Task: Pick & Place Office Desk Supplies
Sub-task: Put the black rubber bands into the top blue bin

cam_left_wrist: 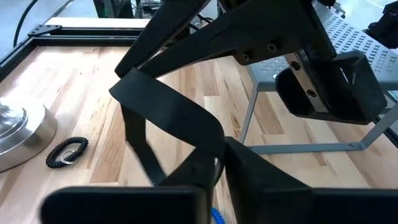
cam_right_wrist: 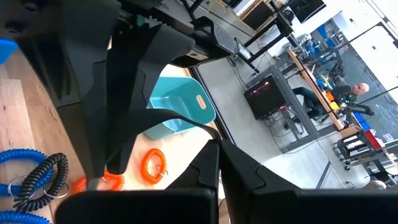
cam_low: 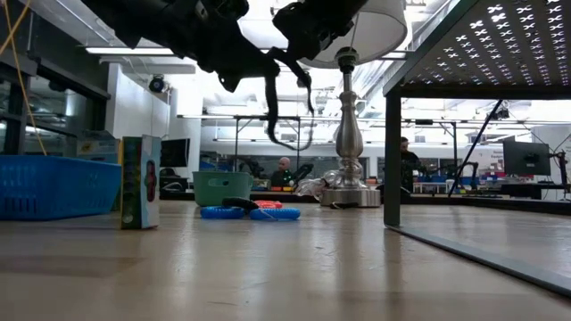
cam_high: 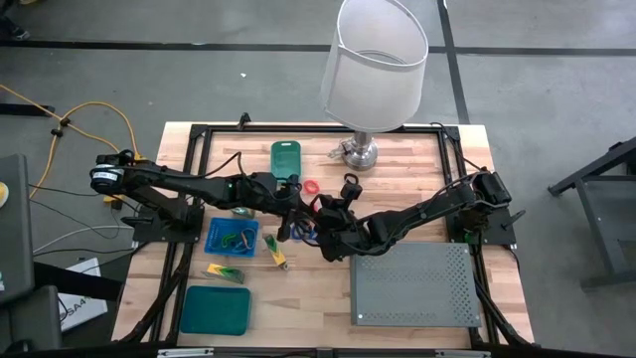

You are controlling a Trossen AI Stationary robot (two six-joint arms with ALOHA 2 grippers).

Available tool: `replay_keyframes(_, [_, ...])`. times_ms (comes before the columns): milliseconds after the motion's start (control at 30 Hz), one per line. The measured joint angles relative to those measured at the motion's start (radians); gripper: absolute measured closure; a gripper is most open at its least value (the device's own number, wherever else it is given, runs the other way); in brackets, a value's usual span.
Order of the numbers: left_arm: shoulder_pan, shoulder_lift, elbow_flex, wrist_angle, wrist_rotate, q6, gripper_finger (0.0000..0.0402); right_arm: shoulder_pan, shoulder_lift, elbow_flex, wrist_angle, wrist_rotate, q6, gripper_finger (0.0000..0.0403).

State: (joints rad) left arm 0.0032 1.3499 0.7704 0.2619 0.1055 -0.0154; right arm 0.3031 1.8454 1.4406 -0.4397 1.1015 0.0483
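Black rubber band [cam_low: 287, 107] hangs as long loop in mid-air above table centre, long axis vertical, stretched between both grippers. Left gripper [cam_high: 294, 202] pinched shut on band; right gripper [cam_high: 326, 211] clamped on same band, just beside it. Left of them: blue basket [cam_high: 214, 237], yellow-green blocks [cam_high: 275, 251]. Below: blue coil rings [cam_low: 250, 212] on wood. Right: grey perforated stand [cam_high: 412, 284], near edge. Bare wood near front.
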Motion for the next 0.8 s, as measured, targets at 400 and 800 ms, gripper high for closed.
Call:
replay_keyframes(400, [0.0,0.0,0.0,-0.007,0.0,-0.008,0.04,0.0,0.0,0.0,0.0,-0.016,0.0,0.0401])
replay_keyframes(800, [0.0,0.0,0.0,-0.007,0.0,-0.011,0.04,0.0,0.0,0.0,-0.008,-0.117,-0.001,0.0395])
